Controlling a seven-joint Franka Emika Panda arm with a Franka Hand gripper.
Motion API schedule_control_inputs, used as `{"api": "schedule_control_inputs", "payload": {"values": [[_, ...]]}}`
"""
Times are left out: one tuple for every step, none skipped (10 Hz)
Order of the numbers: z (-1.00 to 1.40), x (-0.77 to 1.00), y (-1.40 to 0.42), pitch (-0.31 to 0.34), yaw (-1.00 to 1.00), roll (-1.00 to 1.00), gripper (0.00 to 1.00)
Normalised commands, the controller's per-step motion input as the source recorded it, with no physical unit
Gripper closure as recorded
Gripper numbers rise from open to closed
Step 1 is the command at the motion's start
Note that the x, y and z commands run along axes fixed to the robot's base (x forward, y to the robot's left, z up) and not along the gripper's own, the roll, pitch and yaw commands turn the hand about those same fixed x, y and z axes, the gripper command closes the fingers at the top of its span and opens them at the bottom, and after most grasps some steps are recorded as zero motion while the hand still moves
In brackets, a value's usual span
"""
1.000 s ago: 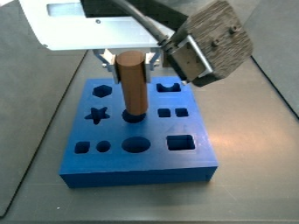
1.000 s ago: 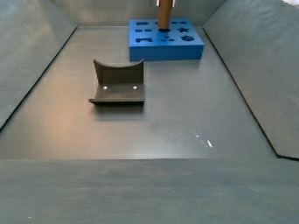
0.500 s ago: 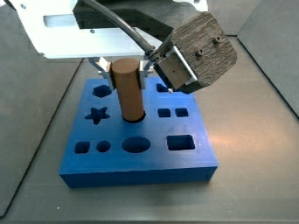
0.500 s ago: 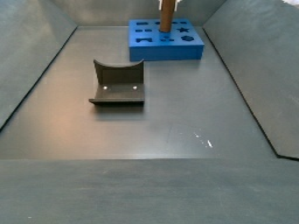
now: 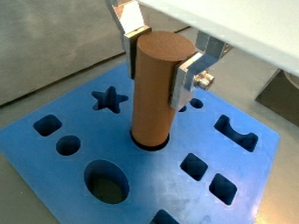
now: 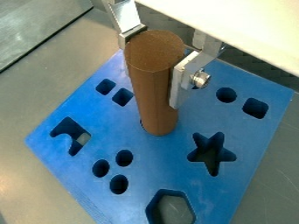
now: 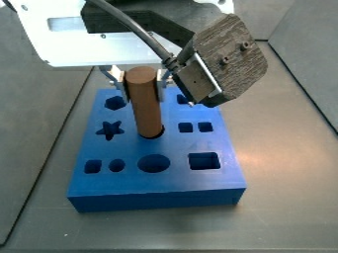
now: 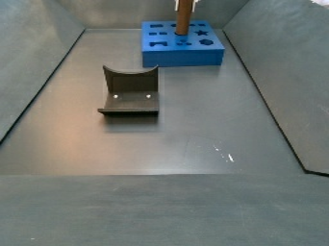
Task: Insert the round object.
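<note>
The gripper (image 5: 162,54) sits directly above the blue board (image 5: 70,112), its jaws closed on the top of the peg (image 5: 159,92). The silver fingers (image 6: 187,75) press flat against opposite sides of the peg's upper end, so the lower part stays free to enter the board. Gripping high likely keeps the fingers clear of the board's face as the peg goes down.

The peg stands upright, long axis vertical and square to the board's top. Its lower end meets the board at a round hole near the board's middle, and in both wrist views the dark of the hole shows on only one side of its foot, so I judge it is off-centre and has not yet entered that hole. All of its length is above the board.

In a side view the peg (image 7: 142,99) rises from the board's centre, with the star hole (image 7: 111,128) beside it and a larger round hole (image 7: 154,162) nearer the board's front edge. The fixture (image 8: 129,93) stands on the table (image 8: 180,135), well apart from the board (image 8: 183,53).
</note>
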Motion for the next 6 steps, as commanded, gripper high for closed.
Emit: {"api": "schedule_control_inputs", "payload": {"values": [[-0.35, 0.09, 0.00, 0.000, 0.00, -0.07, 1.00], [-0.38, 0.16, -0.01, 0.000, 0.00, -0.07, 1.00], [-0.40, 0.21, -0.04, 0.000, 0.00, -0.08, 1.00], [-0.39, 0.17, -0.05, 0.000, 0.00, -0.08, 1.00], [-0.38, 0.13, -0.03, 0.000, 0.00, -0.07, 1.00], [-0.34, 0.07, 0.00, 0.000, 0.00, -0.02, 1.00]]}}
